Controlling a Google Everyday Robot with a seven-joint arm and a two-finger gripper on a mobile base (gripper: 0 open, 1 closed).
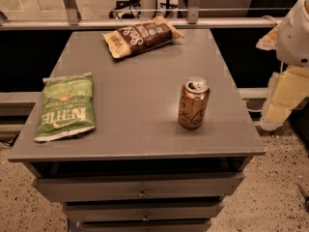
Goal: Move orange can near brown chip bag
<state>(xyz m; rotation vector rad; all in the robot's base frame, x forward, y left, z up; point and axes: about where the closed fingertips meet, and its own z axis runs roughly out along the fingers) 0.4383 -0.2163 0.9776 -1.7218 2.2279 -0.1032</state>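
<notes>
The orange can [193,103] stands upright on the grey table [140,81], right of the middle and towards the front. The brown chip bag [142,36] lies flat at the table's far edge, near the middle. My gripper [279,105] hangs off the table's right side, below the white arm housing [295,30]. It is well to the right of the can, touches nothing and holds nothing that I can see.
A green chip bag [66,107] lies flat near the table's front left corner. Drawers [141,188] sit below the tabletop. A rail [145,22] runs behind the table. Speckled floor [275,187] lies to the front right.
</notes>
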